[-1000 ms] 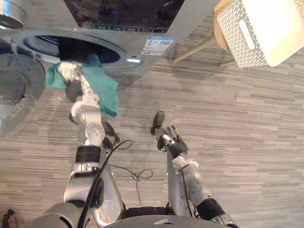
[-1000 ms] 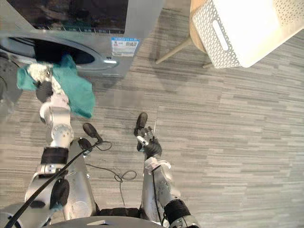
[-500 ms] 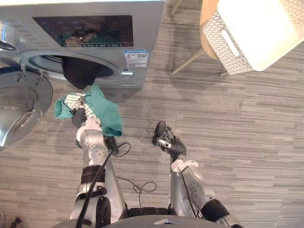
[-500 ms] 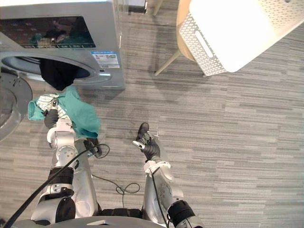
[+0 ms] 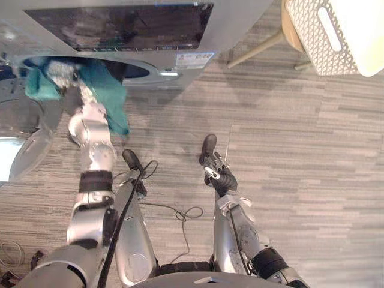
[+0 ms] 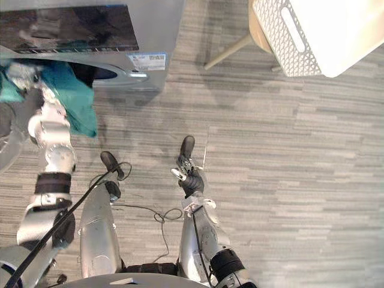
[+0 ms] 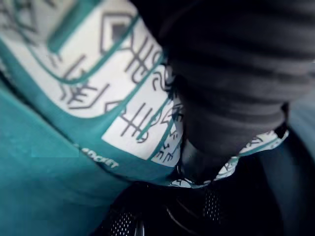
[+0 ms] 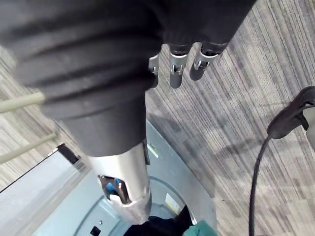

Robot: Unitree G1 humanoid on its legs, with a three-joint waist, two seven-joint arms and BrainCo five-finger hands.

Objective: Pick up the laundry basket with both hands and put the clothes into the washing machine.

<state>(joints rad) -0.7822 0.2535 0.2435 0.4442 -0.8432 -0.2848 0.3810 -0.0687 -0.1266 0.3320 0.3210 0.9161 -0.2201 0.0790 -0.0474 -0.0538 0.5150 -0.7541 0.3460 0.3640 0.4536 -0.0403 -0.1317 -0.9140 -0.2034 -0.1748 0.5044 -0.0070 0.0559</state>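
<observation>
The grey washing machine [image 5: 237, 21] takes up the upper left of the head views, its round drum opening [image 5: 137, 71] facing the striped grey floor [image 5: 312, 156]. Its glass door [image 5: 21, 153] hangs open at the left edge. In the upper right corner the white perforated laundry basket [image 5: 327, 45] stands on a pale wooden stool [image 5: 292, 29], well apart from both hands. A teal cloth [image 5: 107, 91] with a white patterned panel sits at the mouth of the drum opening in the upper left, draped over the raised left hand [image 7: 231, 83] and hanging below the lip. In the left wrist view the cloth covers everything past the dark ribbed cover, but that hand's fingers grip it. The right hand [image 5: 219, 175] hangs low in the middle of the frame over bare floor, its fingers [image 8: 176, 69] loosely bent and holding nothing.
</observation>
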